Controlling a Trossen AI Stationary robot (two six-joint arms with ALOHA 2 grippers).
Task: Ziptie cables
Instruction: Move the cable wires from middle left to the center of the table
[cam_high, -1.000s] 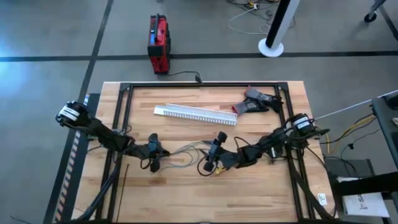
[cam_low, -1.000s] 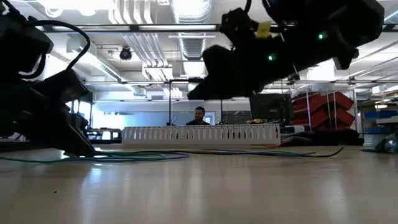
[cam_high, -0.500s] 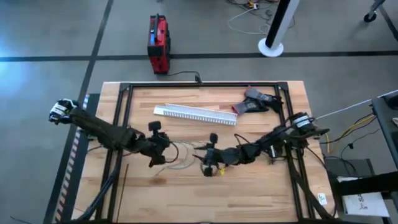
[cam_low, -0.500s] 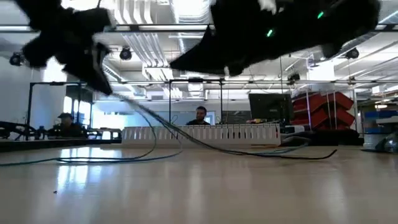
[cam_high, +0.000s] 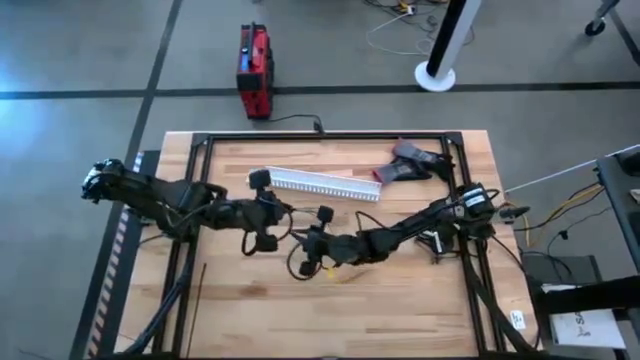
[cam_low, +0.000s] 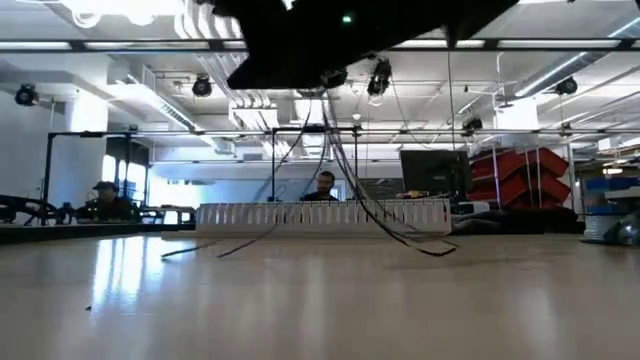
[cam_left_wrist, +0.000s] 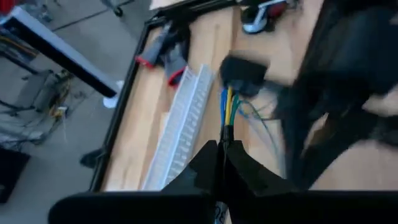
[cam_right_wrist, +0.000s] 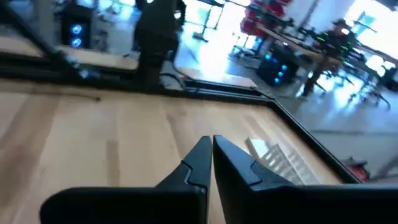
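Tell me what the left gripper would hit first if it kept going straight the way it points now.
Probably the right gripper, close ahead. The left gripper, shut on the cables, points across the table at it in the high view; the white slotted channel lies off to the side. Depth is uncertain.

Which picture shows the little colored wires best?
The left wrist view: the cables sit clamped between the left gripper fingers, blue, yellow and green strands clear. The low view shows them hanging as dark loops. The high view shows thin strands. The right wrist view shows none.
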